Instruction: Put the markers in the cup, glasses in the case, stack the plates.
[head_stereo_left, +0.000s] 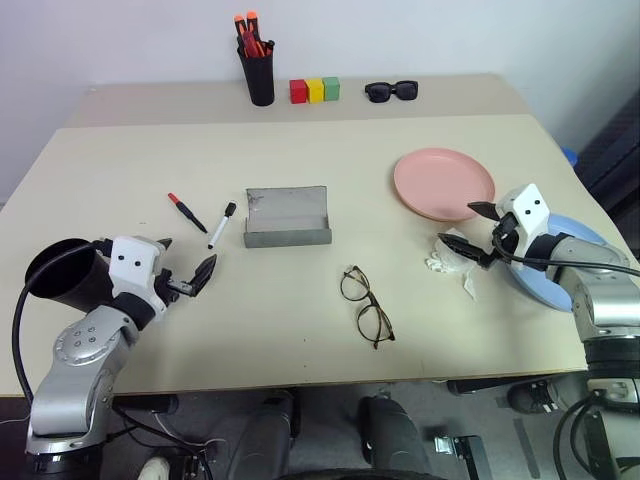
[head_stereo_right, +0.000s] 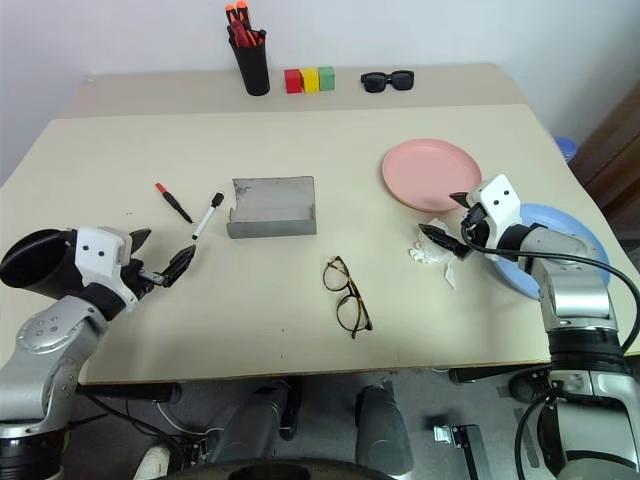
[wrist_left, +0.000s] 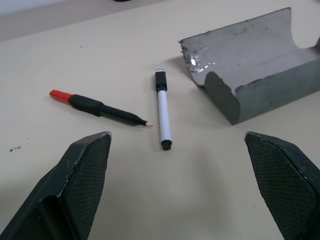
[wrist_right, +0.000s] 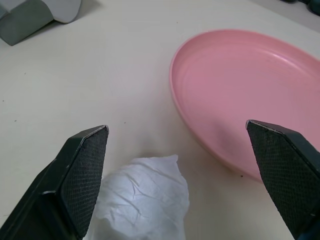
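Nearest me, the glasses (head_stereo_left: 366, 307) lie unfolded at six o'clock of the open grey case (head_stereo_left: 287, 217). Nothing is done yet. Both markers (head_stereo_left: 205, 219) rest on the bench (head_stereo_left: 120, 180) at nine o'clock of the case; the black cup (head_stereo_left: 62, 274) sits beside the spread, empty left claw (head_stereo_left: 187, 276). Pink plate (head_stereo_left: 444, 183) and blue plate (head_stereo_left: 585, 240) lie unstacked by the spread, empty right claw (head_stereo_left: 470, 228).

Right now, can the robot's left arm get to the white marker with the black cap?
Probably yes. The left gripper is open and points toward the white marker, with only bare table between them. The red-capped marker lies beside it, not in the way.
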